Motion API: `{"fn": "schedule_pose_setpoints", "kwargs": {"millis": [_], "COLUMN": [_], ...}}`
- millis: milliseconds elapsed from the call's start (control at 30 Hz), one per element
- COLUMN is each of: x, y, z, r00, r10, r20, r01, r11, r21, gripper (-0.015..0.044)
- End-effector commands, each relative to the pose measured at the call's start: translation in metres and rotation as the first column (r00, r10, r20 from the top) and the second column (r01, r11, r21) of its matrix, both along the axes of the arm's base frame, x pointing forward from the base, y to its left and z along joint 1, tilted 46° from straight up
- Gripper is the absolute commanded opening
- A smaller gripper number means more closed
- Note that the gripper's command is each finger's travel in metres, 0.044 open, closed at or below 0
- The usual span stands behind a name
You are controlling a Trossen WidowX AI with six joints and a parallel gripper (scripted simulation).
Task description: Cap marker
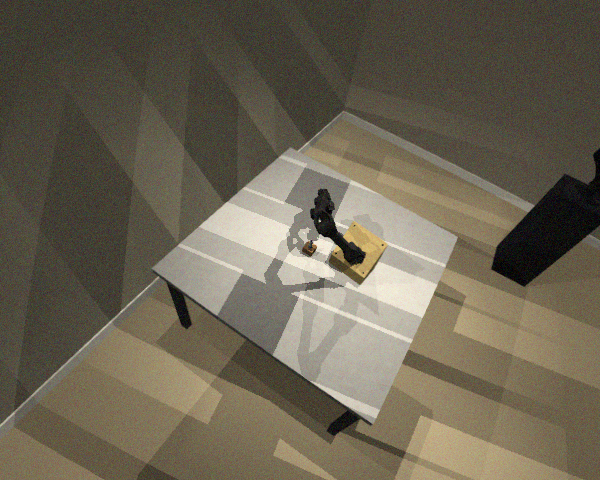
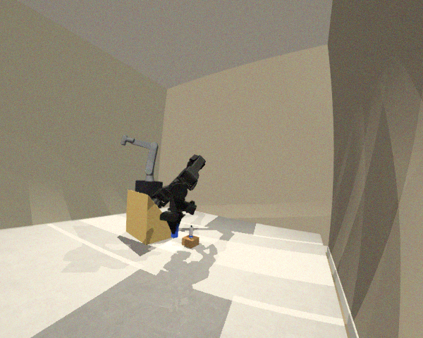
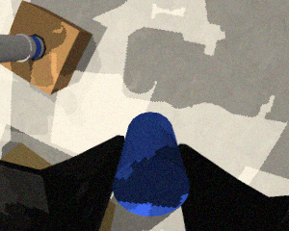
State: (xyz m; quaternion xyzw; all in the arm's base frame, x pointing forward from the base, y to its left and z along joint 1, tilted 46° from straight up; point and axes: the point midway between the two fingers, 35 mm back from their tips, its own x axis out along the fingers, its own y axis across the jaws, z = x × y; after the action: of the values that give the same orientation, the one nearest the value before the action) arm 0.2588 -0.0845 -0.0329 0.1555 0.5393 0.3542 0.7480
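Overhead, the black arm (image 1: pixel 336 235) (image 2: pixel 178 189) is reaching out from its yellow base (image 1: pixel 371 242) (image 2: pixel 139 216). In the exterior view, it is pointing its gripper (image 2: pixel 174 234) (image 3: pixel 150 146) downward beside the holder block (image 1: pixel 306 251) (image 2: pixel 190 241) (image 3: pixel 50 50), where the marker (image 2: pixel 191 232) (image 3: pixel 14 48) is standing upright. In the wrist view, the jaws are pinching the blue cap (image 2: pixel 176 232) (image 3: pixel 150 164).

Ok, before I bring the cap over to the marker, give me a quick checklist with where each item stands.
1. Gripper shut on the cap: ok, the blue cap is between both fingers.
2. Marker upright in the holder block: ok, it stands in the block in the exterior view.
3. Marker tip uncovered: ok, nothing sits over it.
4. Cap lined up above the marker: not ok, it is off to one side.
5. Cap raised higher than the marker tip: not ok, it hangs lower in the exterior view.
6. Cap's open end facing down: cannot tell, its opening is not visible.
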Motion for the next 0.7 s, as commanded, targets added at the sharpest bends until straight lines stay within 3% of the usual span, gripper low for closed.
{"fn": "schedule_pose_setpoints", "kwargs": {"millis": [0, 667], "x": [0.003, 0.003], "y": [0.005, 0.030], "z": [0.014, 0.075], "r00": [1.000, 1.000], "r10": [-0.001, -0.001], "r20": [0.002, 0.002], "r01": [0.001, 0.001], "r11": [1.000, 1.000], "r21": [-0.001, 0.001], "gripper": [0.0000, 0.0000]}}
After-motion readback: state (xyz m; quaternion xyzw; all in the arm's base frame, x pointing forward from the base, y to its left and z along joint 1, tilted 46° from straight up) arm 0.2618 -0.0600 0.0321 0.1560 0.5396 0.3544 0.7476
